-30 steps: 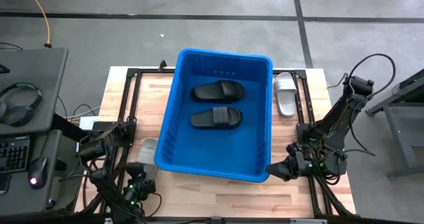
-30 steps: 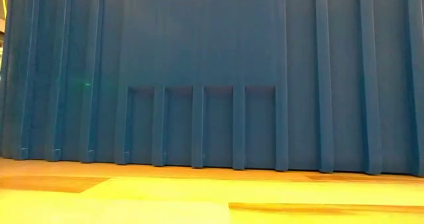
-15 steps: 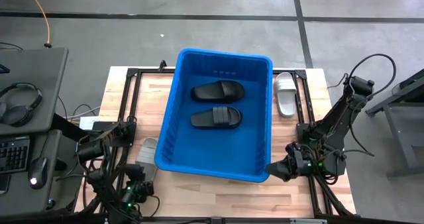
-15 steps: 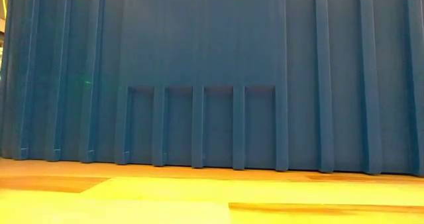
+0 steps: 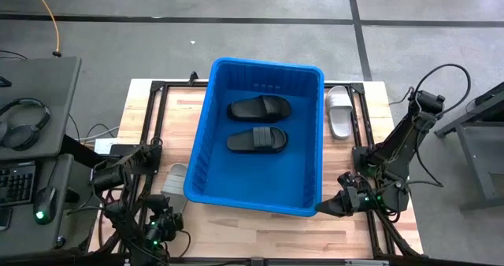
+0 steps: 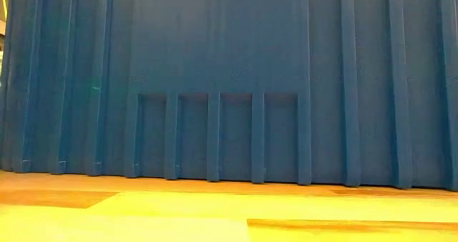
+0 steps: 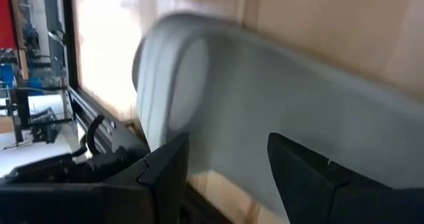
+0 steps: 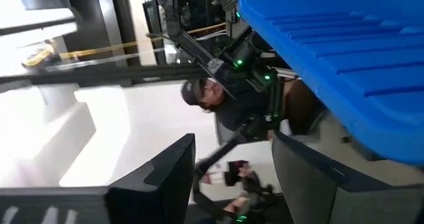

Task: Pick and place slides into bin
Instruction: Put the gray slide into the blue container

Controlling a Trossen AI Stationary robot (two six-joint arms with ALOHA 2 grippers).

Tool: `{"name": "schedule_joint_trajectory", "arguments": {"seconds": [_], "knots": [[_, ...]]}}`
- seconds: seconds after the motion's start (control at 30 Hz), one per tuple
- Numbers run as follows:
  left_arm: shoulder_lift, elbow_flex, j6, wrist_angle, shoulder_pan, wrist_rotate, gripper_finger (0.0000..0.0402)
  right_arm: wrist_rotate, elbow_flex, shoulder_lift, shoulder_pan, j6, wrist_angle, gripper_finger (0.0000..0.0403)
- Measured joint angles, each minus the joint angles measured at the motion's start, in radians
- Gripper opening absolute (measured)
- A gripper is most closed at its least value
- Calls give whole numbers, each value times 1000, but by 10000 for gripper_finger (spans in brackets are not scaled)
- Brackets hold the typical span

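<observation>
Slides: two black ones [image 5: 257, 123] lie in the bin [image 5: 206, 116], a white slide [image 5: 340, 111] sits outside its far right wall, and a grey slide [image 5: 176, 177] lies beside its near left wall. Left claw [image 7: 225, 177], fingers apart, straddles that grey slide's edge. Right claw [image 5: 324, 208] hangs open at the bin's near right corner.

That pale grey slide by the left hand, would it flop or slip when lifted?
The grey slide looks thick and moulded, so probably bends slightly rather than flopping. Its smooth rounded surface might slip between hard fingers. Lying flat, it should slide, not roll.
</observation>
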Motion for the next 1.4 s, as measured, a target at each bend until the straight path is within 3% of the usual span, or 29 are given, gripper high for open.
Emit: {"name": "schedule_joint_trajectory", "arguments": {"seconds": [0.23,0.5,0.73,1.03,1.4], "knots": [[0,0,68,7,0,98,163,-35,0,0,0,-55,-22,193],[0,-2,181,0,1,-42,137,-136,0,0,0,-144,-31,193],[-1,30,325,0,47,-22,135,-231,0,0,0,-190,-61,193],[-45,84,80,-2,69,-104,150,-267,0,0,1,-185,-122,193],[-80,77,46,0,53,-63,184,-346,0,0,1,-184,-182,193]]}}
